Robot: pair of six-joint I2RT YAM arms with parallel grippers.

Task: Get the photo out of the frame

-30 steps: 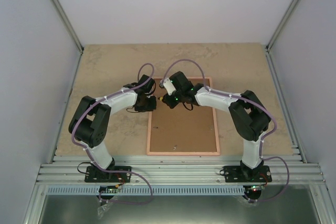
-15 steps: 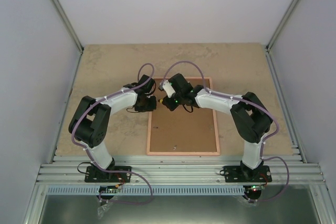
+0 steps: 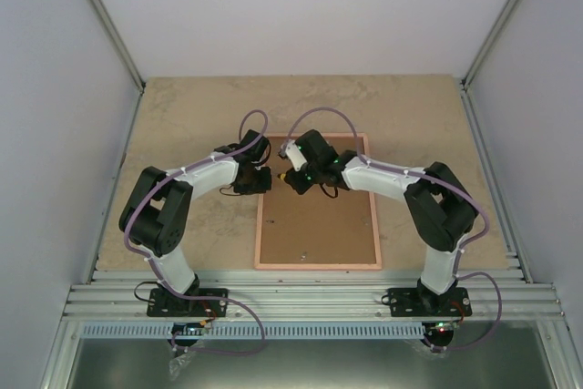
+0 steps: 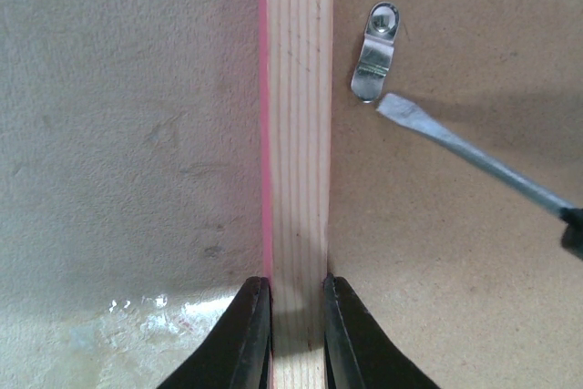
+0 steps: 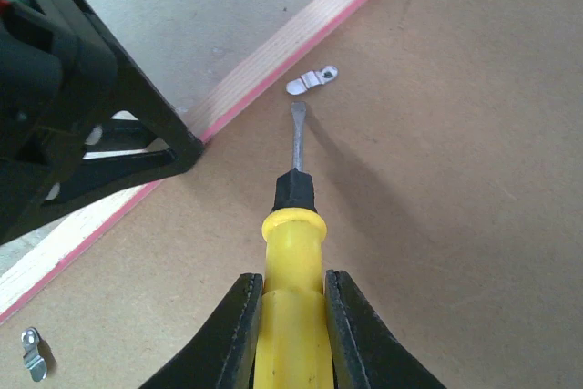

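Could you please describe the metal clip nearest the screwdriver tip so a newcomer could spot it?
The frame lies face down mid-table, brown backing up. Beside the rail pinched by the left claw sits a silver clip, just off the screwdriver tip; the other clip lies far from it.

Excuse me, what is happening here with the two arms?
The pink frame lies face down, brown backing board up. The left gripper pinches its wooden side rail; the right gripper holds a yellow screwdriver with its tip close to a metal clip on that board. The photo is not visible.
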